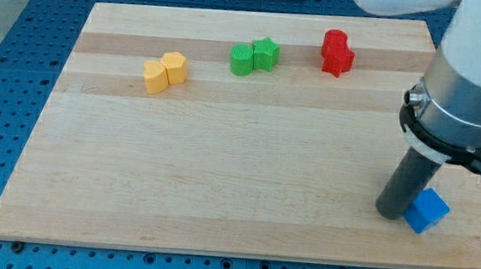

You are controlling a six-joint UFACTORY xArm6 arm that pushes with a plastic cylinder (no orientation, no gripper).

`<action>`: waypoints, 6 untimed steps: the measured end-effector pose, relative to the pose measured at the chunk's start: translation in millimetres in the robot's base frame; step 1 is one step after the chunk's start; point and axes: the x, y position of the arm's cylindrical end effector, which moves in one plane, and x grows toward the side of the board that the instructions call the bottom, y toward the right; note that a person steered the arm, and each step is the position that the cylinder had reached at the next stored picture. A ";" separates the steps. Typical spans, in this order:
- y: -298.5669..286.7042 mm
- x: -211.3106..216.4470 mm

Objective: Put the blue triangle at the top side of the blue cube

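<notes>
My tip rests on the wooden board near its lower right corner. It touches the left side of a blue block that looks like a cube. No other blue block shows. The arm's thick white and grey body covers the board's right edge above the tip and may hide something there.
Two yellow blocks sit side by side at the upper left. A green round block and a green star touch at the top middle. Two red blocks sit together at the upper right.
</notes>
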 end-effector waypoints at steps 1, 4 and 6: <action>0.9 0.0; -31.6 -18.8; -9.9 -42.6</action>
